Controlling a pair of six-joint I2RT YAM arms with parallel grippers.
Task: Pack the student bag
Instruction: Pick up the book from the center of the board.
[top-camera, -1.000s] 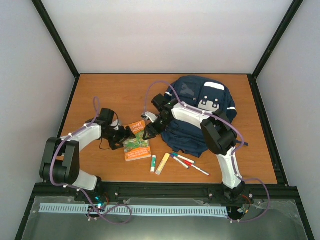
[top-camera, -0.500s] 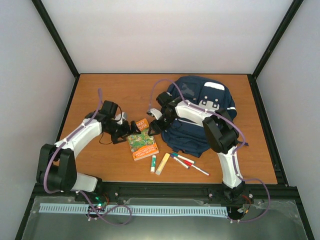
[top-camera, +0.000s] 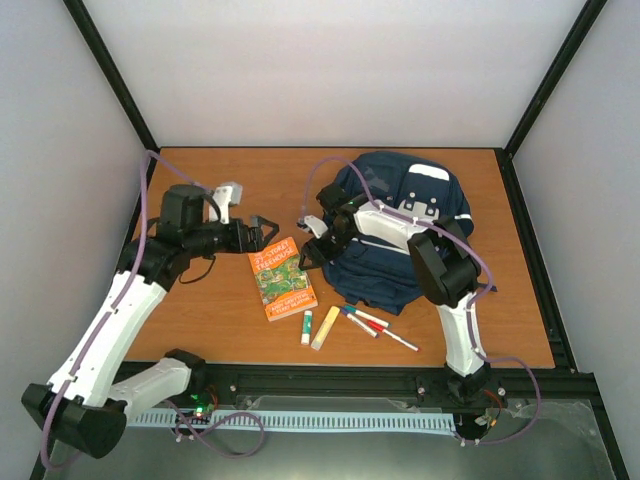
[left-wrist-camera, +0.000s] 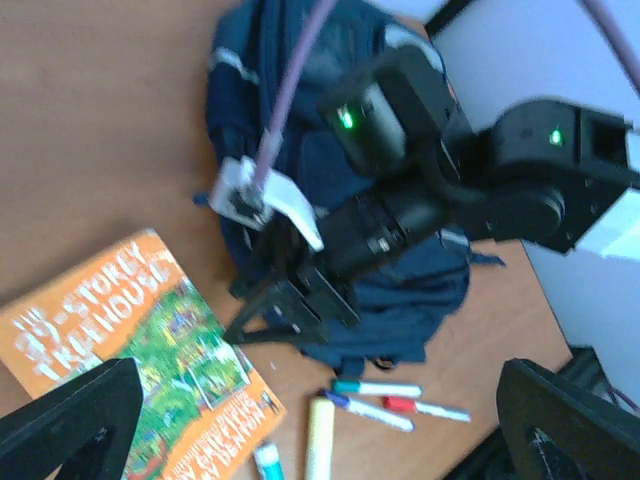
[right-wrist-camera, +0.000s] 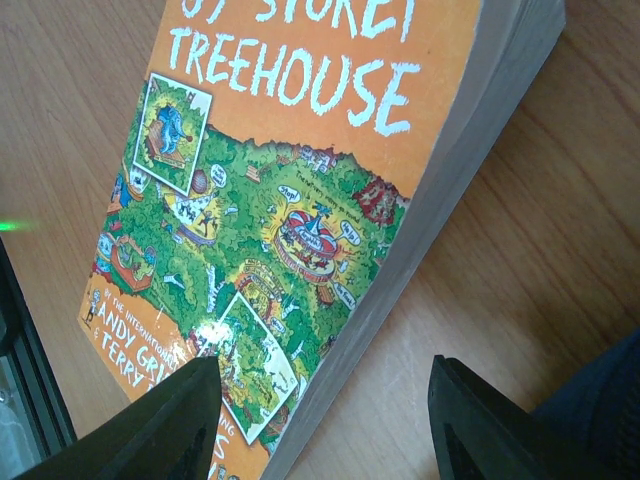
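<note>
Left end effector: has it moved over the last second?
Yes. The left end effector, open, has drawn off the book and risen well above the table.

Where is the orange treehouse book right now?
In the top view, the orange book lies flat on the table, near the middle, just left of the student bag.

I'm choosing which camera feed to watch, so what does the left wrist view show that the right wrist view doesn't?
Only the left wrist view: the right end effector seen from outside, the markers and most of the student bag. Only the right wrist view: the page edge of the orange book, close up. Both: that book, the wooden table and some navy bag fabric.
</note>
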